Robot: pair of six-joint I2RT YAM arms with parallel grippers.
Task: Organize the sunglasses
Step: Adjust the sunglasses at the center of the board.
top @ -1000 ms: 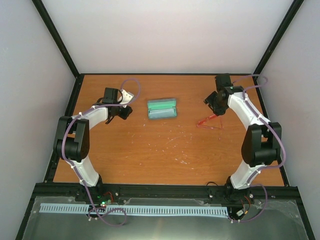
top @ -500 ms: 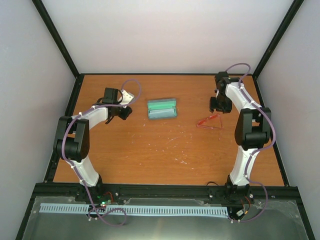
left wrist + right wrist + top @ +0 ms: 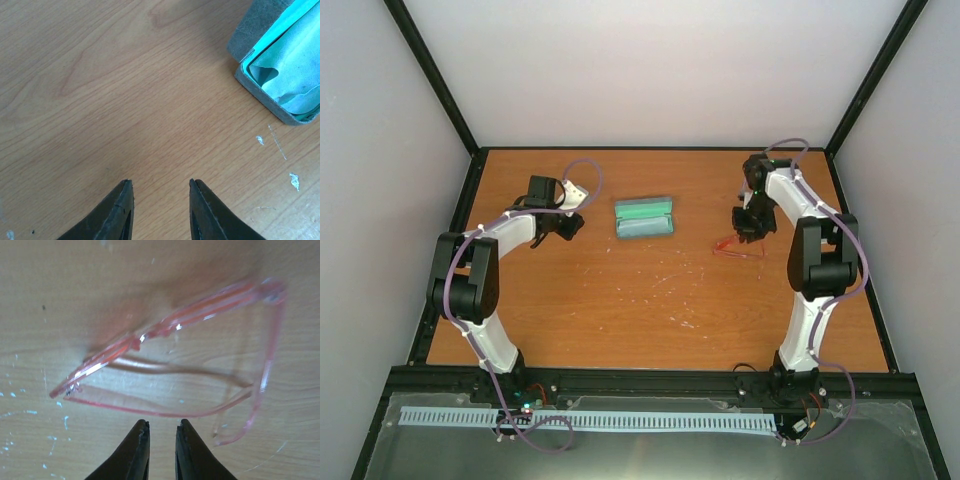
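— Right arm has tucked its elbow in over the last second, and the right end effector (image 3: 161, 424) has come from beyond the sunglasses (image 3: 165, 329) to just over them. Nothing about the left arm has shifted.
— So which step is this?
— The reach, by the look of it. The sunglasses lie on the bench (image 3: 620, 300), right of the open case (image 3: 644, 217) and well apart from it, temples apparently spread. They are not yet lifted.
— And the fingers?
— On the right, only narrowly parted and gripping nothing, tips just short of the near rim. The left end effector (image 3: 161, 182) is parted wider, empty, near the case's corner.
— Next move?
— Probably a small advance and descent to bring one thin rim between the fingers, then a gentle close. The slim frame could skid on the wood.
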